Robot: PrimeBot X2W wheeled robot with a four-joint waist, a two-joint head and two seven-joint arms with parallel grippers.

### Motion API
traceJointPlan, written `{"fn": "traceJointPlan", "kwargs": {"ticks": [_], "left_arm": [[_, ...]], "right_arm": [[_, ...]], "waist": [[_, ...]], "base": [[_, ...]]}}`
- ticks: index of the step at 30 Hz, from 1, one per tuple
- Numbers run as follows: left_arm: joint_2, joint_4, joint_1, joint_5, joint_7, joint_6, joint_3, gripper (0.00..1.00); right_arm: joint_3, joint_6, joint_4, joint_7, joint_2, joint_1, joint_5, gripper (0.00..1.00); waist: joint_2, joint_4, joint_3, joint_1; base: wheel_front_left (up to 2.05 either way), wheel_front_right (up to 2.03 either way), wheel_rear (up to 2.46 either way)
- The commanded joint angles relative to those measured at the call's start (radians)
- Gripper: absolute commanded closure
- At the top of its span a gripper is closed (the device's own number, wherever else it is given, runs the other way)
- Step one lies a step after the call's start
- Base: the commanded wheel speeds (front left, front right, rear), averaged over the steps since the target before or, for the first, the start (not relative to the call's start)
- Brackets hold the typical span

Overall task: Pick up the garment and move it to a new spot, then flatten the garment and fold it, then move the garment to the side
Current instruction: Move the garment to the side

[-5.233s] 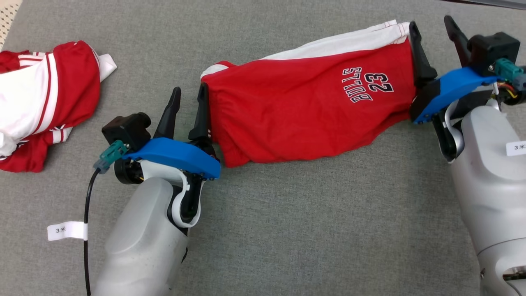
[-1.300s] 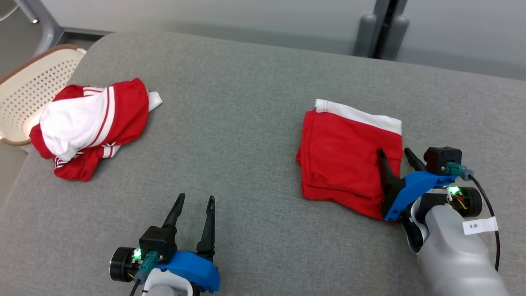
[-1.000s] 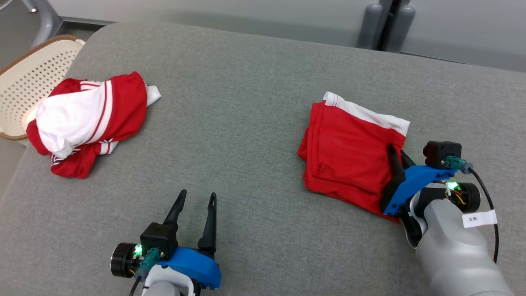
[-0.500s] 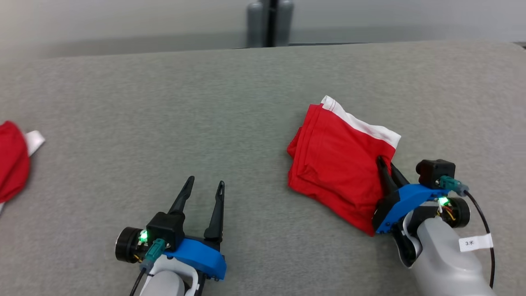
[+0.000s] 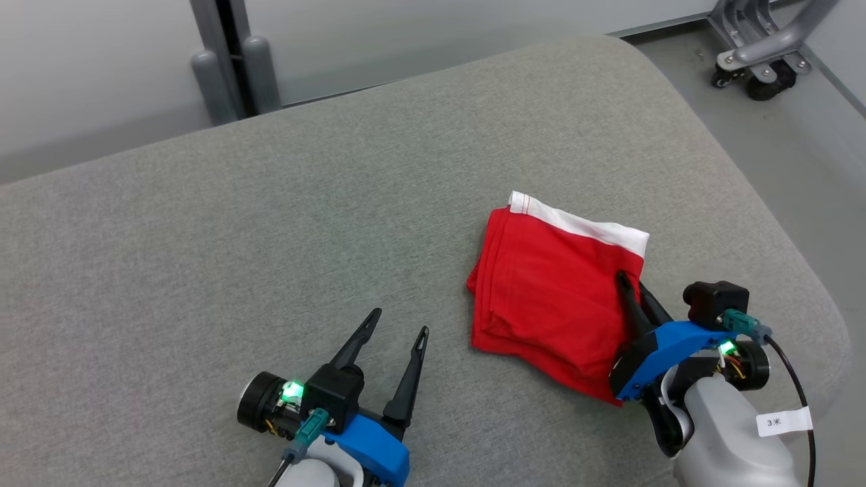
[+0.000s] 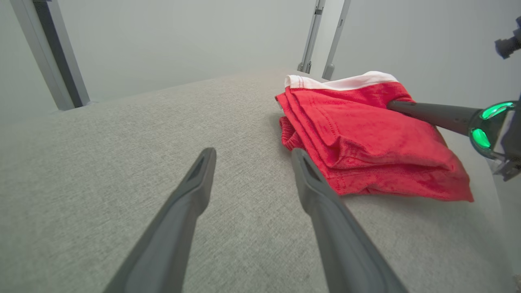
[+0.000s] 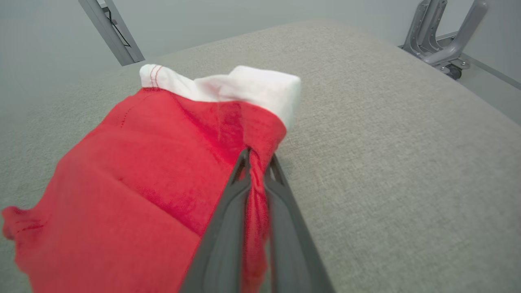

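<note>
My fingers [image 5: 409, 375] are long, dark and tapered, set in blue wrist housings [image 5: 375, 450]. Each wrist has a black camera block [image 5: 716, 302], a teal plug [image 5: 308, 425] and a green light [image 5: 292, 390]. My forearms [image 5: 731, 446] are pale grey. The right black cable [image 5: 793, 368] wears a white tag [image 5: 783, 423].

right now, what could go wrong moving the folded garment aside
The right gripper pinches just one edge of the folded garment, so its stacked layers may fan open when dragged. The left gripper stands open, apart from it, giving no support. The grey surface ends close on that side; an overshoot could spill it off.
</note>
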Motion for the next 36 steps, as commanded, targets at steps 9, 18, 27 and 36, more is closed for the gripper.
{"fn": "traceJointPlan", "kwargs": {"ticks": [9, 18, 27, 36], "left_arm": [[0.004, 0.024, -0.018, 0.025, -0.003, -0.01, 0.003, 0.0], [0.036, 0.02, -0.049, 0.053, -0.003, -0.019, 0.027, 0.0], [0.052, 0.013, -0.075, 0.06, 0.001, -0.019, 0.063, 0.0], [0.035, 0.002, -0.103, 0.044, 0.0, -0.004, 0.108, 0.0]], "right_arm": [[-0.055, 0.0, 0.043, -0.003, -0.053, -0.094, -0.127, 1.0], [-0.148, 0.0, 0.169, 0.069, -0.276, -0.307, -0.308, 1.0], [-0.385, 0.0, 0.172, 0.101, -0.418, -0.407, -0.471, 0.0], [-0.578, 0.0, 0.024, 0.002, -0.249, -0.425, -0.608, 0.0]], "waist": [[0.0, 0.022, 0.033, 0.0], [0.0, 0.166, 0.143, 0.0], [0.0, 0.264, 0.224, 0.0], [0.0, 0.285, 0.196, 0.0]], "base": [[0.0, 0.0, 0.0], [0.0, 0.0, 0.0], [0.0, 0.0, 0.0], [0.0, 0.0, 0.0]]}}
